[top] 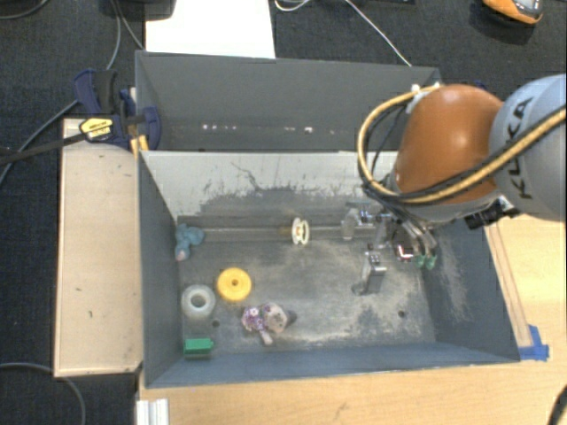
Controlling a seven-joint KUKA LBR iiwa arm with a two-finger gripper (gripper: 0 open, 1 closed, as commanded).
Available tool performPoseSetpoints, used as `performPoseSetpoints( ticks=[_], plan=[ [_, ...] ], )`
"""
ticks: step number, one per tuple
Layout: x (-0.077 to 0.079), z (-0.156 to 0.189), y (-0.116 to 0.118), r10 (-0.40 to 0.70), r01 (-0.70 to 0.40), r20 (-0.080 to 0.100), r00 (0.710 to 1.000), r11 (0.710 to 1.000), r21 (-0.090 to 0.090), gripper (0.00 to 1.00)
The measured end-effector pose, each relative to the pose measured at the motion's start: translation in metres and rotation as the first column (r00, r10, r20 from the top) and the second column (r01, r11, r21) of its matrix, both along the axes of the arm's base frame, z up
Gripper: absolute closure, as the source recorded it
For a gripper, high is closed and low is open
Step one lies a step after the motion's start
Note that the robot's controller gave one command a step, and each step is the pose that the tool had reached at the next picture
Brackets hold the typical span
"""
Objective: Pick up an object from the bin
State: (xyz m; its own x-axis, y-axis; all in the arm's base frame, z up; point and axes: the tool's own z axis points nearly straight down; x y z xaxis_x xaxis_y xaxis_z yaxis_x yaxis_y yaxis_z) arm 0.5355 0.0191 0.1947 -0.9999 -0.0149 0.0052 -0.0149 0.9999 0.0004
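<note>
My gripper (376, 268) hangs low over the bin floor at the right, under the arm's orange dome. Nothing lies directly beneath it that I can make out. A small green bit (429, 259) shows just to its right; I cannot tell whether that is a loose thing or held. The nearest clear object is a small white ring (301, 232), to the gripper's left near the back wall. It sits on a long grey rod (248, 231) that runs leftwards to a blue-grey end (184, 240).
In the bin's left front part lie a yellow disc (234, 284), a clear tape roll (198, 301), a green block (198, 346) in the corner and a purple-and-white crumpled thing (266, 319). The arm and its cables cover the bin's right back corner.
</note>
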Motion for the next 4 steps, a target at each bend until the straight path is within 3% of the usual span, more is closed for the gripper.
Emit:
performPoseSetpoints(
  ticks=[1, 2, 3, 4],
  plan=[
    [0.001, 0.005, 0.0, -0.001, 0.001, 0.008, 1.0, 1.0, 0.0, 0.0],
    [-0.026, -0.073, 0.038, -0.053, 0.053, 0.002, 0.999, 0.999, 0.001, 0.0],
    [-0.033, -0.125, 0.043, -0.066, 0.066, 0.008, 0.998, 0.998, 0.001, 0.0],
    [-0.056, -0.117, 0.1, -0.041, 0.041, 0.0, 0.999, 0.999, 0.004, 0.0]
  ],
)
